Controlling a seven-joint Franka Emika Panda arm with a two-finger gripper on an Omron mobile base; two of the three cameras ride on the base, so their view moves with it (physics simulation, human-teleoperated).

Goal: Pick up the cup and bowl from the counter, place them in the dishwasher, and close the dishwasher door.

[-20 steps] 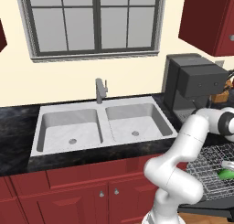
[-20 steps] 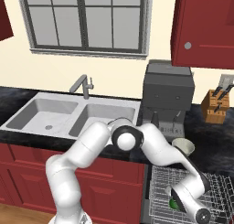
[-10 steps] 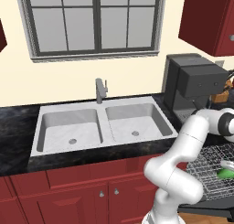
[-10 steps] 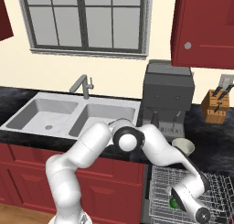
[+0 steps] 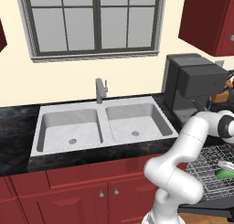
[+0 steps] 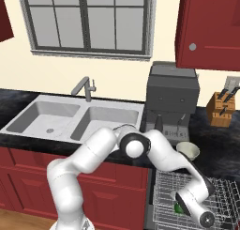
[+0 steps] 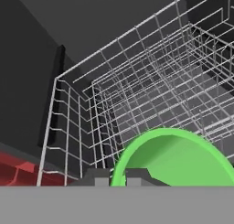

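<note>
The green cup [image 7: 178, 159] hangs low inside the dishwasher's silver wire rack [image 7: 137, 77], its round rim facing the hand camera. My gripper [image 7: 118, 176] is shut on that rim, with one dark fingertip on each side of the wall. From the base, the cup [image 6: 179, 208] shows as a green patch under my gripper [image 6: 182, 202] in the pulled-out rack [image 6: 164, 189]. In the left base view the cup [image 5: 223, 173] sits beneath the hand [image 5: 224, 165]. The pale bowl [image 6: 188, 150] stands upright on the black counter [image 6: 220, 147], in front of the coffee machine.
A dark grey coffee machine [image 6: 172, 102] stands behind the bowl, and a knife block [image 6: 221, 109] sits to its right. The grey double sink [image 5: 100, 127] with its faucet [image 5: 100, 89] lies to the left. Dark red cabinet fronts [image 5: 68, 195] run below the counter.
</note>
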